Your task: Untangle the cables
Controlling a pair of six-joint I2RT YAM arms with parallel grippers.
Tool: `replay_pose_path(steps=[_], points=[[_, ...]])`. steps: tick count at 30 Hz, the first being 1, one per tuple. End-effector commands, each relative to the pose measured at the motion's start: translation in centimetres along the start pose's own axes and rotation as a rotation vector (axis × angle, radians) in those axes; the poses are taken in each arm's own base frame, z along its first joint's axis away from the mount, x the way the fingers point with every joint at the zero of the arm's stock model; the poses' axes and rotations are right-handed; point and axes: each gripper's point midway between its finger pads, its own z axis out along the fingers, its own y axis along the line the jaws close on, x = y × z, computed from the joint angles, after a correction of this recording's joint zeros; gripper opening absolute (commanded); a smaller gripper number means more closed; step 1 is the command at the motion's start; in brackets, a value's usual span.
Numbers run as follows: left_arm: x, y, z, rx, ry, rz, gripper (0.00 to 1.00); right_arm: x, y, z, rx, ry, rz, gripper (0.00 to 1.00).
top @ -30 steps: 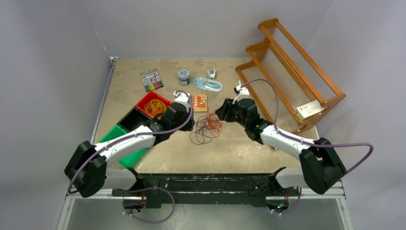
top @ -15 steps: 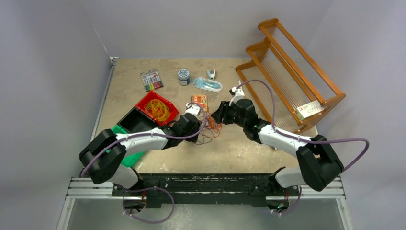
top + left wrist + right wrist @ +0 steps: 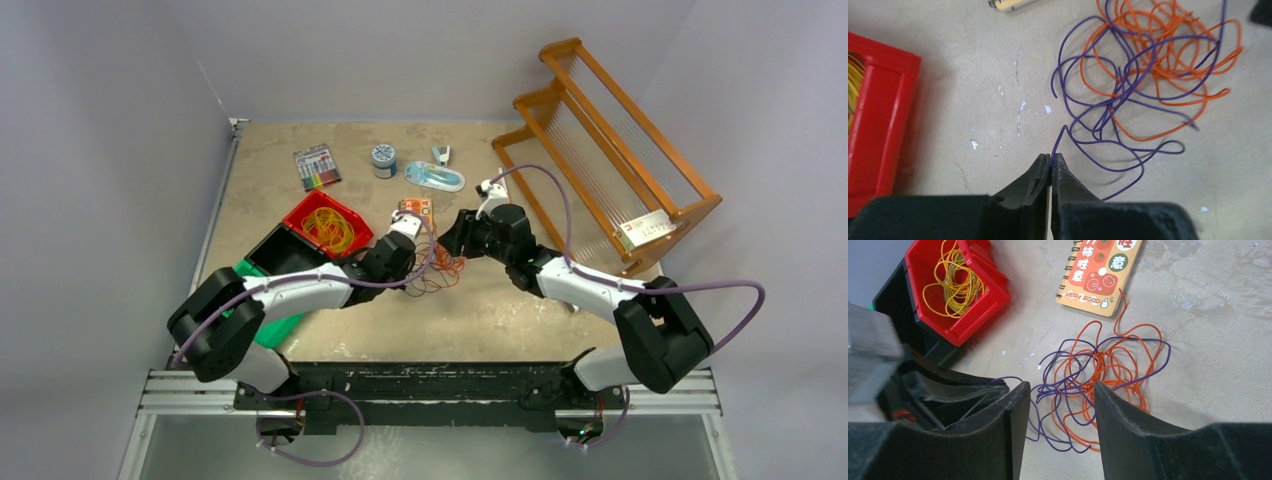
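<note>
A tangle of purple and orange cables [image 3: 437, 268] lies on the table between the two arms; it also shows in the left wrist view [image 3: 1138, 85] and the right wrist view [image 3: 1098, 370]. My left gripper [image 3: 1051, 159] is shut on the end of a purple cable [image 3: 1059, 140] at the tangle's left edge. My right gripper [image 3: 1062, 387] is open and hovers well above the tangle. A bundle of yellow cables [image 3: 955, 282] lies in the red bin [image 3: 305, 215].
A black bin [image 3: 280, 252] and a green bin [image 3: 240, 277] stand beside the red one. An orange notebook [image 3: 1103, 272] lies just behind the tangle. A marker pack [image 3: 316, 166], a small jar [image 3: 383, 160], a blister pack [image 3: 433, 177] and a wooden rack [image 3: 600, 150] stand farther back.
My left arm came down to the tangle and shut on a purple cable. My right gripper shifted left and now hovers over the tangle.
</note>
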Motion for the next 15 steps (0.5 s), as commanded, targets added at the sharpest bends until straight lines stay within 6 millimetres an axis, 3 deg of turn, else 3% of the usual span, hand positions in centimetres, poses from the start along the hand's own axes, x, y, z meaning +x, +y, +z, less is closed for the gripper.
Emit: replay_pose_path(steps=[1, 6, 15], points=[[-5.9, -0.2, -3.0, 0.005, -0.159, -0.046, 0.00, -3.4, 2.8, -0.2, -0.101, -0.098, -0.039, 0.52], [-9.6, 0.2, -5.7, -0.008, -0.230, -0.074, 0.00, -5.9, 5.9, -0.8, -0.251, -0.193, -0.175, 0.54], [-14.5, 0.9, -9.7, -0.026, -0.321, -0.095, 0.00, -7.9, 9.5, -2.0, -0.425, -0.286, -0.281, 0.59]])
